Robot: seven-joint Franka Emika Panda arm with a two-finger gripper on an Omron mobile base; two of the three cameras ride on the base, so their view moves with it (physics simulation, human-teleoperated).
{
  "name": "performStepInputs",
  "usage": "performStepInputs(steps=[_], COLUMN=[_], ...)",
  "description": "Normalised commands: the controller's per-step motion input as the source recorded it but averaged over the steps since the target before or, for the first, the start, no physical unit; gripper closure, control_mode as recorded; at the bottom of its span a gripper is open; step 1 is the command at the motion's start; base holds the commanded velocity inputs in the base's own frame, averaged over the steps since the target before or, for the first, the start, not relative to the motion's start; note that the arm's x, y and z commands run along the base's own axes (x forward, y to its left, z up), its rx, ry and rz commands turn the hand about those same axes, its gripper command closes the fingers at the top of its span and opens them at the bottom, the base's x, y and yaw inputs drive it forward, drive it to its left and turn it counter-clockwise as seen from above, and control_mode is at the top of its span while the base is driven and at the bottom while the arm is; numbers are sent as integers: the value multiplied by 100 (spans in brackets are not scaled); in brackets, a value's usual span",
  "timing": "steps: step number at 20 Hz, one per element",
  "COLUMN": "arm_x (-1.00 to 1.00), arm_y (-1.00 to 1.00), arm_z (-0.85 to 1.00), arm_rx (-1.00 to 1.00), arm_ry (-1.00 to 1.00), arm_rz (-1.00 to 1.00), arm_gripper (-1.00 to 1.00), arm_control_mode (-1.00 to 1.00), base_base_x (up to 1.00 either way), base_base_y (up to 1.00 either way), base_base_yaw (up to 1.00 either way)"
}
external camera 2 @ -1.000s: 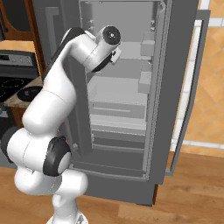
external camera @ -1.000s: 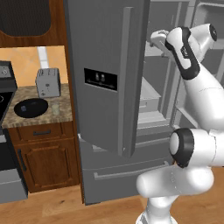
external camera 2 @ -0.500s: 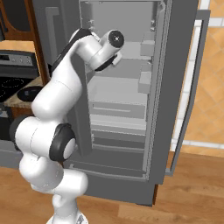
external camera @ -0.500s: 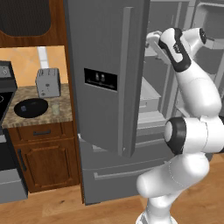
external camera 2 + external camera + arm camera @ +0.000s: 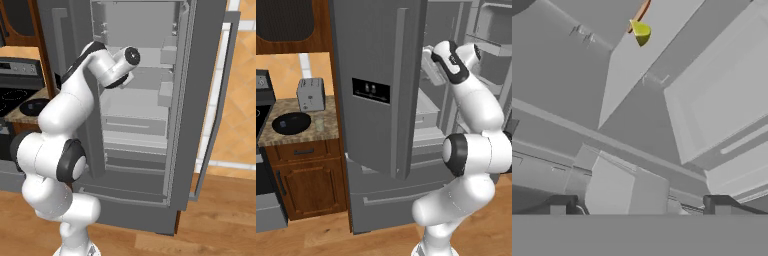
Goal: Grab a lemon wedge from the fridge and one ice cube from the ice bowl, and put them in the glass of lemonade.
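**Fridge open, arm reaching in, nothing collected yet**

A rendered kitchen. The tall grey steel fridge (image 5: pixel 200 100) stands with its doors swung open, showing pale grey shelves and bins inside. The white robot arm reaches up into the upper part of the compartment. From the camera on the hand, the pincer (image 5: pixel 639 206) has its two dark fingertips spread wide with nothing between them.

Far up that same view, a small yellow-green lemon wedge (image 5: pixel 641 33) lies on a grey fridge shelf (image 5: pixel 632 65), touching the edge of a flat orange-brown item (image 5: pixel 643 11) behind it. The wedge is well apart from the fingertips.

In the left base view, a speckled stone countertop (image 5: pixel 331 131) sits to the left of the fridge. On it rest a wide black ice bowl (image 5: pixel 291 122), a small translucent glass of lemonade (image 5: pixel 319 124) just beside the bowl, and a silver toaster (image 5: pixel 310 94) behind them. Any ice cube in the bowl is too small to make out.

Judged from this, only opening the fridge is done. Left to do: grasp the wedge, carry it to the glass, then fetch one ice cube and drop it in too.
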Motion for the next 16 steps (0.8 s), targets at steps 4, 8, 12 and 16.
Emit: performStepInputs(steps=[4, 8, 12, 16], arm_x=[0, -31, -49, -51], arm_y=[44, 30, 55, 64], arm_z=[-2, 0, -2, 0], arm_rx=[2, 7, 18, 15], arm_ry=[7, 3, 1, 0], arm_rz=[2, 8, 21, 23], arm_gripper=[-100, -100, -100, -100], arm_control_mode=[-100, -100, -100, -100], base_base_x=[0, 0, 0, 0], base_base_y=[0, 0, 0, 0], base_base_yaw=[0, 0, 0, 0])
